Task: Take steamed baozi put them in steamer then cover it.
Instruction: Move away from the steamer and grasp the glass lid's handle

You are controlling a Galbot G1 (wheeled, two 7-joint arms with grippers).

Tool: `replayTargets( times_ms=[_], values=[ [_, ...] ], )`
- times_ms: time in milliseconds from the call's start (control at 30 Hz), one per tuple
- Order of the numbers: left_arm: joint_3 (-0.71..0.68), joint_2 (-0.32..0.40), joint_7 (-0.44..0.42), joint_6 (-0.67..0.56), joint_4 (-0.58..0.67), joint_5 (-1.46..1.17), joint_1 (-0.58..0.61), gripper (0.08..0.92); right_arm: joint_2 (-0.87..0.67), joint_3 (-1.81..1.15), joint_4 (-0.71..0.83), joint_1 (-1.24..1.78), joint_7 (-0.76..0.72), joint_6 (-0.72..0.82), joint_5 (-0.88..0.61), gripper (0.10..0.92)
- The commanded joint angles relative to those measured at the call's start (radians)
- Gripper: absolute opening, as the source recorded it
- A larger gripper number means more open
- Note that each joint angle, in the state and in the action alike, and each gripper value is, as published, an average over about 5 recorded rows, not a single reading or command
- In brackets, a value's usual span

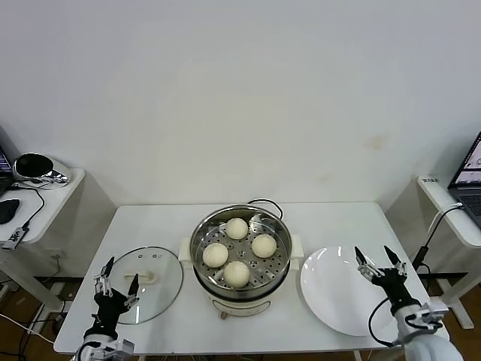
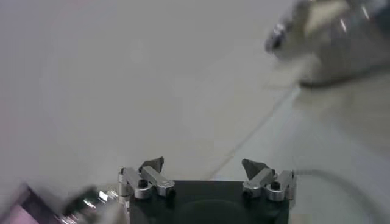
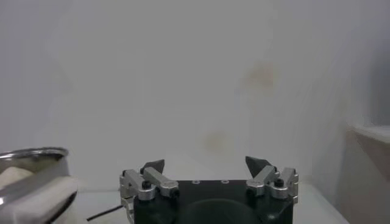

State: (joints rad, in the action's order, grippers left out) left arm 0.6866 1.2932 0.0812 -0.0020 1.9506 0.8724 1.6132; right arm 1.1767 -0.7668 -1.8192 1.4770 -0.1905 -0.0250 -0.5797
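Head view: steamer (image 1: pixel 279 256) at table (image 1: pixel 338 218) centre, four steamed baozi (image 1: pixel 237 228) on its perforated tray, uncovered; glass lid (image 1: pixel 154 282) flat just left of it; white plate (image 1: pixel 334 289) just right, bare; left gripper (image 1: pixel 117 279) at lid's near edge, fingers apart, holding nothing; right gripper (image 1: pixel 376 258) over plate's right rim, fingers apart, holding nothing.

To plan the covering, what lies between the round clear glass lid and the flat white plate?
In the head view, the shiny steel steamer holding four cream-white buns lies between glass lid and plate.
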Motion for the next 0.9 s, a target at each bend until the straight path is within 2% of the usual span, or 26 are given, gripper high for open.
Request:
replayTargets(
  times_ms=[33,433,900],
  values=[
    [-0.017,-0.052,0.090,-0.007,-0.138,0.364,-0.013,0.823,0.059,-0.033,-0.009,0.055,0.015,-0.026,0.015,0.823],
    [-0.031,-0.059,0.094,-0.046,-0.305,0.391,-0.121,0.823,0.050,-0.027,-0.006,0.022,0.015,-0.021,0.054,0.823],
    [-0.040,-0.045,0.091,-0.026,-0.390,0.406,-0.218,0.823,0.041,-0.039,0.003,0.013,0.016,-0.026,0.062,0.823]
  ],
)
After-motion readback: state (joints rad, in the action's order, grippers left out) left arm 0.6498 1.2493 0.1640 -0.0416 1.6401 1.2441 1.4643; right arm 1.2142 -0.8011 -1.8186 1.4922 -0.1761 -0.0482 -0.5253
